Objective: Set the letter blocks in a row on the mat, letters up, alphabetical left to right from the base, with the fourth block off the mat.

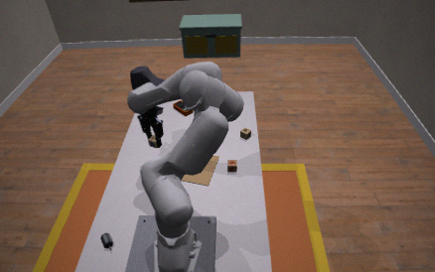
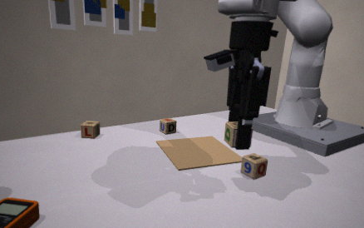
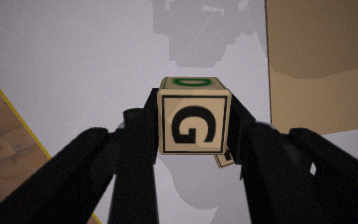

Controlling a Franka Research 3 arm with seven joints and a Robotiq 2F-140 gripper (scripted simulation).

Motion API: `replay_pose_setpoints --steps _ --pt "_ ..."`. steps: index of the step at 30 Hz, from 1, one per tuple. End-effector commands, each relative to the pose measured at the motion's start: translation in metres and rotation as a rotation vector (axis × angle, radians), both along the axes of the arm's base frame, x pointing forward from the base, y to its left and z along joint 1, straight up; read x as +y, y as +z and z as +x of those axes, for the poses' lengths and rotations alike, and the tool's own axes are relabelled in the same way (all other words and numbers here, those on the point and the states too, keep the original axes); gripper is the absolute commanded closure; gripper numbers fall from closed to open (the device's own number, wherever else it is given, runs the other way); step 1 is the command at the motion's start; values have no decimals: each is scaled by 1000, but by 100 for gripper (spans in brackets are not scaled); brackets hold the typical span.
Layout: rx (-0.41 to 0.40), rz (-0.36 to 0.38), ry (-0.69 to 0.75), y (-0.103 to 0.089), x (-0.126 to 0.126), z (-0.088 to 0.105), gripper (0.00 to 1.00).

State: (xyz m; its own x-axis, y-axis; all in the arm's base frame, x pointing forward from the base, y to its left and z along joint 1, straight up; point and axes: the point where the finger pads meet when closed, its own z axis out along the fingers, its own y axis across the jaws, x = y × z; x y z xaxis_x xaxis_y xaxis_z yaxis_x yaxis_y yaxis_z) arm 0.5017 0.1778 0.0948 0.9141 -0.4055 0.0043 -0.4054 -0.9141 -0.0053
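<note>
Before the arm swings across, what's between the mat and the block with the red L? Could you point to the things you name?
In the exterior view, only bare table top lies between the mat (image 2: 198,152) and the L block (image 2: 90,130), crossed partly by shadow.
</note>
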Motion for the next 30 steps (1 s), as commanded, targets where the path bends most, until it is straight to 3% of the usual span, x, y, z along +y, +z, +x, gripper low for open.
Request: replay_pose_setpoints --steps 1,30 --pt "5 -8 139 -1 -6 -2 67" --pt "5 -9 520 1 -32 -13 67"
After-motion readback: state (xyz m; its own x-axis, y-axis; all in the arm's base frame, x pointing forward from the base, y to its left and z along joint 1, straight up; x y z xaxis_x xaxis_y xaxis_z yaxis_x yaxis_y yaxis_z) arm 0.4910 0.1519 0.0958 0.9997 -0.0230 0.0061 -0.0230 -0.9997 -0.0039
